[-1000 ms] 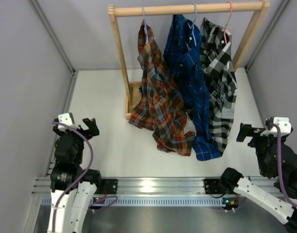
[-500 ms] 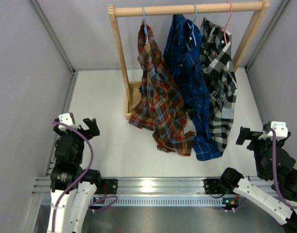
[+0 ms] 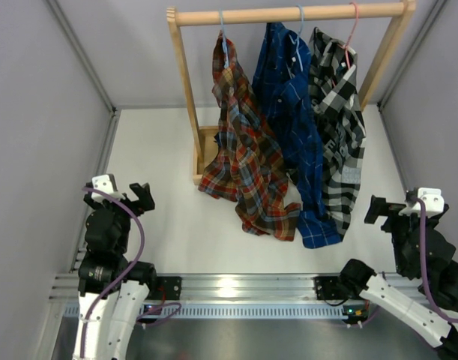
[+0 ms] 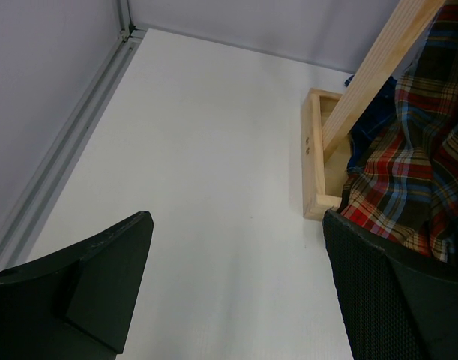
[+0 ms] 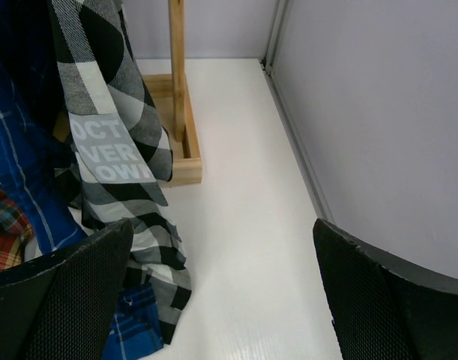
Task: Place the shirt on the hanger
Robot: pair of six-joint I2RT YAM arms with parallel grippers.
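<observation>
The red-orange plaid shirt (image 3: 243, 150) hangs from the light-blue wire hanger (image 3: 224, 39) on the wooden rail, its lower part lying on the table. It also shows in the left wrist view (image 4: 412, 187) beside the rack's base. My left gripper (image 3: 124, 193) is open and empty at the near left, far from the shirt; in its own view (image 4: 236, 285) only bare table lies between the fingers. My right gripper (image 3: 399, 208) is open and empty at the near right; its own view (image 5: 221, 292) shows white table between the fingers.
A wooden clothes rack (image 3: 185, 97) stands at the back. A navy plaid shirt (image 3: 292, 112) and a black-and-white plaid shirt (image 3: 337, 120) hang beside the red one, the latter on a pink hanger (image 3: 354, 26). Grey walls (image 3: 34, 112) close both sides.
My right arm has moved down very slightly. My left gripper has shifted very slightly. The shirts have not moved.
</observation>
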